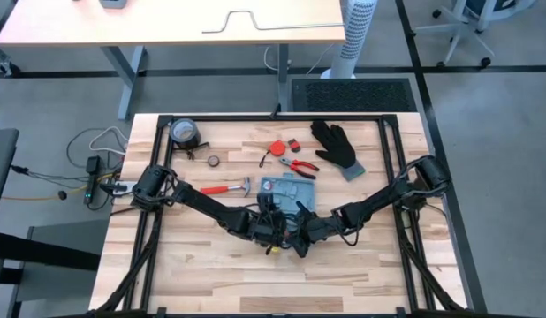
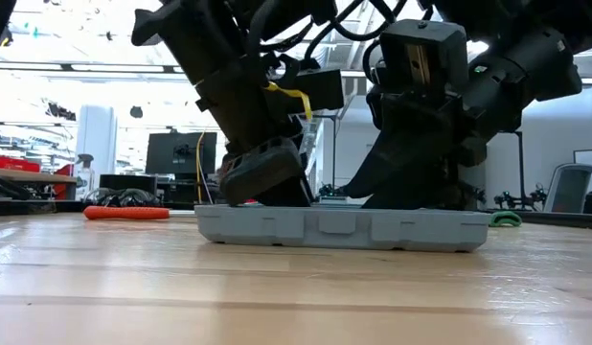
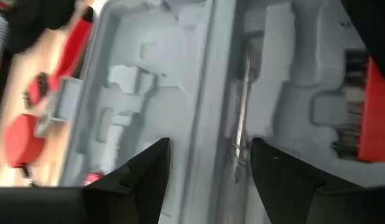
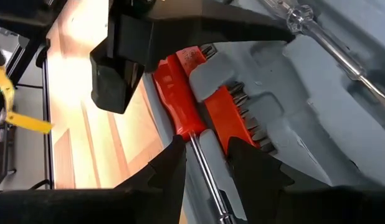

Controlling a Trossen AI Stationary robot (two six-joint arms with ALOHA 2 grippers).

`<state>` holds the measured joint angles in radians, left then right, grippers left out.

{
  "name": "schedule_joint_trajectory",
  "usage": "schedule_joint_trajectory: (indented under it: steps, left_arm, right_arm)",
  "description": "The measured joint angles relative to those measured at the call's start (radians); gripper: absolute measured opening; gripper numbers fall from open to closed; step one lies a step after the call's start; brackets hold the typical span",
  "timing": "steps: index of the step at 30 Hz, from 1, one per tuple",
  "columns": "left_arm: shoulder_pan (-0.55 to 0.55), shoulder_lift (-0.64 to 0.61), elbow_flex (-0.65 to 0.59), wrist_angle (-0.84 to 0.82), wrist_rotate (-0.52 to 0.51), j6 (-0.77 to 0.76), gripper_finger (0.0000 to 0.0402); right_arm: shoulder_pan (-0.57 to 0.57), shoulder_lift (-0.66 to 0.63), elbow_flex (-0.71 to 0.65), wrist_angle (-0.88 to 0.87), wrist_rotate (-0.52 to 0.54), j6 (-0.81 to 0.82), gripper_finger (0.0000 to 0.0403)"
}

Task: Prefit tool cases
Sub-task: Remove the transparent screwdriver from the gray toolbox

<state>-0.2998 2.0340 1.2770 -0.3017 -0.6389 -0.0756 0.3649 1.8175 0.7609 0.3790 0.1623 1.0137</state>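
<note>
The light-blue tool case (image 1: 289, 190) lies open and flat on the table's middle, its grey moulded slots up (image 3: 149, 93). Both grippers hang over its near half. My left gripper (image 3: 210, 180) is open above the case's middle ridge, beside a clear-handled screwdriver (image 3: 241, 124) that lies in a slot. My right gripper (image 4: 205, 165) is open by a narrow gap. Its fingers stand on either side of the shaft of a red-handled screwdriver (image 4: 180, 106), which lies in the case next to a red bit holder (image 4: 233, 115). In the low view both grippers (image 2: 267, 187) (image 2: 411, 192) reach down to the case (image 2: 344, 228).
Beyond the case lie a red-handled hammer (image 1: 224, 187), red pliers (image 1: 299, 165), a red tape measure (image 1: 277, 147), a black glove (image 1: 335, 146), a tape roll (image 1: 185, 132) and a small ring (image 1: 214, 161). A black frame (image 1: 273, 117) borders the table.
</note>
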Motion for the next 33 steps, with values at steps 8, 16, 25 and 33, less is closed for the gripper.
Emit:
schedule_joint_trajectory:
  steps: [8, 16, 25, 33]
  left_arm:
    - [0.000, 0.020, -0.001, -0.017, 0.035, 0.002, 0.0212]
    - [0.015, 0.026, -0.001, -0.016, -0.053, 0.011, 0.0212]
    - [0.032, 0.010, -0.003, -0.027, -0.134, -0.001, 0.0212]
    - [0.036, -0.089, 0.023, -0.154, -0.047, -0.147, 0.0212]
  right_arm:
    - [0.004, 0.000, 0.000, 0.001, 0.004, 0.014, 0.0137]
    - [0.046, 0.001, 0.000, -0.005, 0.024, 0.035, 0.0137]
    - [0.078, 0.001, 0.000, -0.028, 0.020, 0.069, 0.0137]
    - [0.082, -0.013, 0.000, -0.034, -0.017, 0.078, 0.0136]
